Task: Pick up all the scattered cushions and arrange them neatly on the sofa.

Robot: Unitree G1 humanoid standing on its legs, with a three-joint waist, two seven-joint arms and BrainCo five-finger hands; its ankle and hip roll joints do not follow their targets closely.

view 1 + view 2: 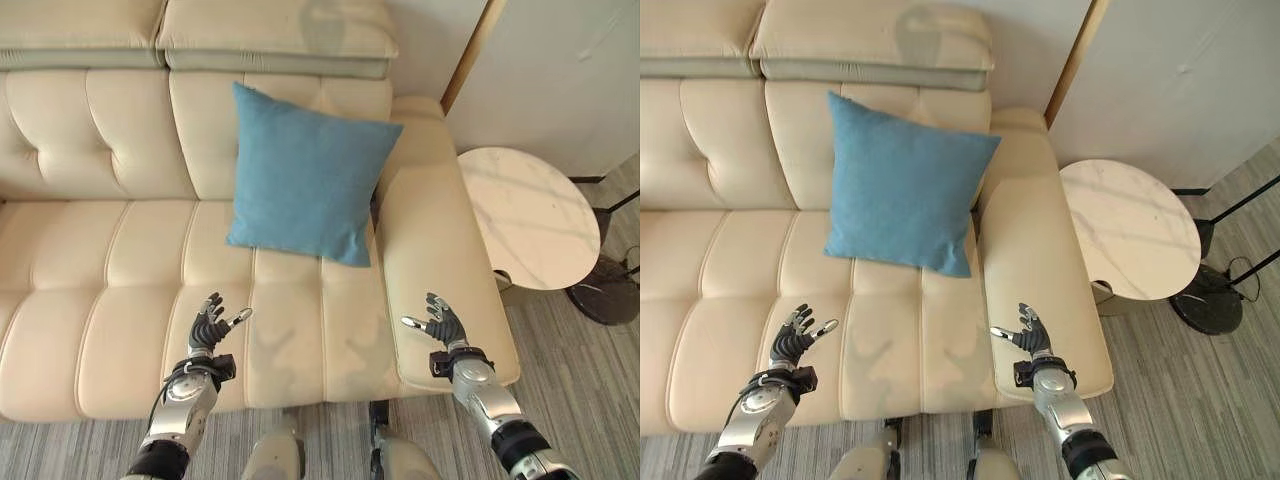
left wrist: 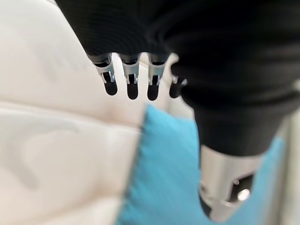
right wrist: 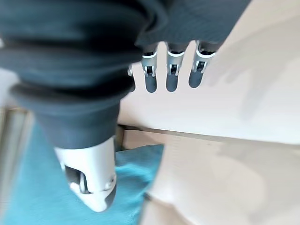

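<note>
Left hand: the left hand hovers over the front part of the sofa seat, palm turned inward, fingers straight and slightly spread, thumb apart, holding nothing; its own wrist view shows the dark-tipped fingers in an even, uncurled row.
Right hand: the right hand hovers over the front end of the sofa's right armrest, fingers relaxed and extended, thumb pointing inward toward the seat, empty; its wrist view shows the fingers straight side by side.
Between the hands: bare cream seat of the sofa, with the seam where seat meets armrest running between them.
Cushion: one blue cushion stands tilted on the seat, leaning back against the tufted backrest, its right edge close against the inner side of the armrest; it is well apart from both hands, farther back on the seat.
Sofa: cream leather, tufted back, two headrest pads along the top.
Beside the sofa: a round white side table stands just past the armrest on the robot's right.
Behind: a pale wall with a wooden strip running up from the armrest's far end.
Floor: grey striped floor in front of and to the right of the sofa.
</note>
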